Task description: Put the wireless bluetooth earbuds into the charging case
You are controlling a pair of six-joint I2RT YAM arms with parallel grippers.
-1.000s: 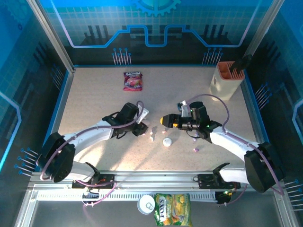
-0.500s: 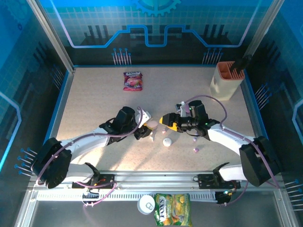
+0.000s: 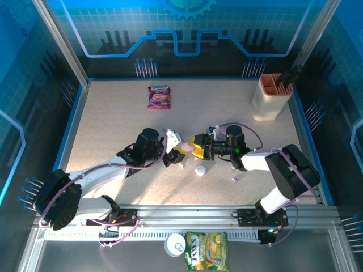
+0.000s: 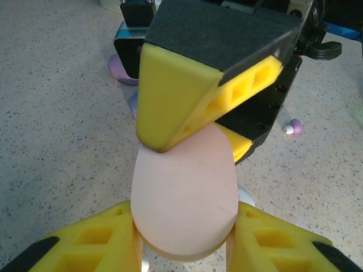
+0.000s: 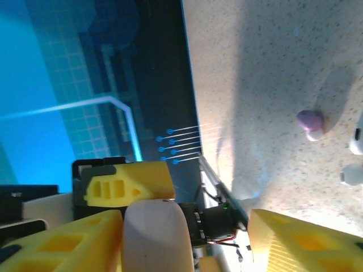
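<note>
My left gripper [image 3: 173, 154] is shut on a pink pebble-shaped charging case [image 4: 184, 192], its yellow fingers [image 4: 102, 246] pressing both sides. My right gripper [image 3: 196, 148] stands open, facing it; one yellow finger [image 4: 176, 96] touches the case's far tip and the case [image 5: 159, 238] lies against one of its fingers. Tiny earbuds lie on the table: a purple one [image 3: 235, 179], another purple one [image 5: 310, 122] and white ones [image 5: 356, 141]. A purple-and-white bud [image 4: 292, 126] lies in front of the right arm. The case lid looks shut.
A white round case [image 3: 200, 170] lies just in front of the grippers. A lavender rounded object [image 4: 122, 71] sits under the right arm. A pink snack pouch [image 3: 159, 96] lies at the back, a beige holder [image 3: 271, 96] at the back right.
My right gripper has moved left and my left gripper right with the pink case, until the right fingers reached the case's tip.
</note>
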